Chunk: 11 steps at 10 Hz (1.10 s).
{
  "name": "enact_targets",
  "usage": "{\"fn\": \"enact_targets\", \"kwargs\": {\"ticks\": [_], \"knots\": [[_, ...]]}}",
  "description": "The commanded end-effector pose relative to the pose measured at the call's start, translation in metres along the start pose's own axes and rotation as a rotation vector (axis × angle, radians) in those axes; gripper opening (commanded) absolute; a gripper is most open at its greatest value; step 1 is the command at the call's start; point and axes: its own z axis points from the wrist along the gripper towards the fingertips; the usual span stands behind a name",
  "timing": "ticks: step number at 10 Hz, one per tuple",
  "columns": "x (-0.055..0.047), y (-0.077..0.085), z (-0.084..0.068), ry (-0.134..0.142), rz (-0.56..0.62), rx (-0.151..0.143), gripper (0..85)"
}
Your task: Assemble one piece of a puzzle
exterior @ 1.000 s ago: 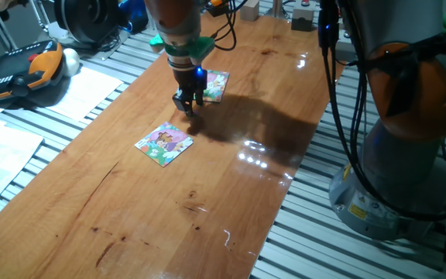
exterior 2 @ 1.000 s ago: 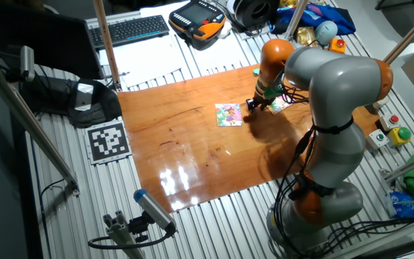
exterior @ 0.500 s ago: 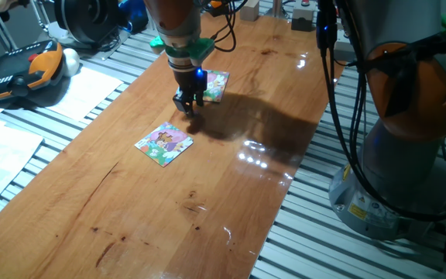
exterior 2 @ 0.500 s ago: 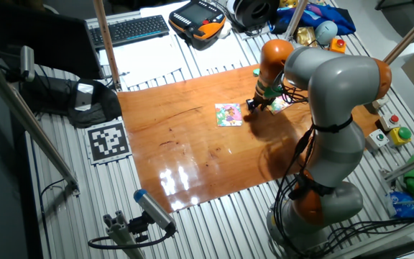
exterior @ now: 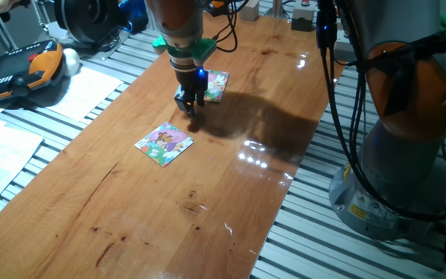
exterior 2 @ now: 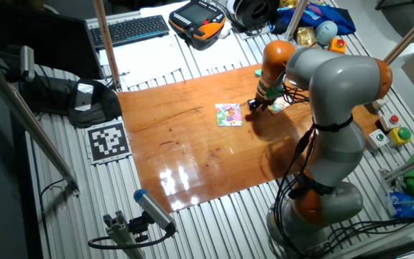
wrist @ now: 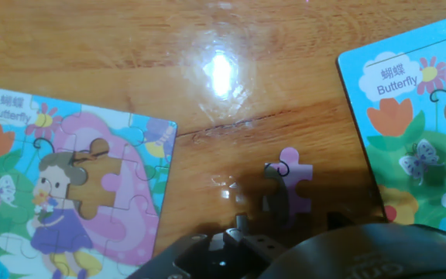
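Observation:
The puzzle [exterior: 164, 143] lies flat on the wooden table; it also shows in the other fixed view [exterior 2: 228, 114]. In the hand view the puzzle [wrist: 22, 155] sits at the left, with one empty piece-shaped hole in its pink middle. The piece [wrist: 293, 174] is small and pinkish-purple, on or just above the wood between the two boards. My gripper [exterior: 190, 108] stands low over it, to the right of the puzzle, as the other fixed view [exterior 2: 251, 107] also shows. Its fingers are part open at the piece's lower end, where the gripper [wrist: 281, 213] covers it.
A second picture board [exterior: 216, 85], pink above and green-white below, lies just behind the gripper and at the right of the hand view [wrist: 416, 116]. A teach pendant [exterior: 22, 70] and papers [exterior: 84, 89] lie off the table's left edge. The robot base [exterior: 409, 155] stands to the right.
The gripper and wrist have shifted very slightly down and away. The boards have not moved.

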Motion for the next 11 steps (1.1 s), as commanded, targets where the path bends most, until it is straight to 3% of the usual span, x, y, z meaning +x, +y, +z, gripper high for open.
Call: {"fn": "enact_targets", "kwargs": {"ticks": [1,3,4,11], "knots": [[-0.0002,-0.0003,0.0001,0.000,0.002,0.000,51.0],[-0.0014,-0.0003,0.0021,0.000,0.005,0.000,51.0],[-0.0022,-0.0007,0.0039,0.000,0.005,-0.002,34.0],[-0.0052,-0.0029,0.0075,-0.002,-0.003,0.001,34.0]]}}
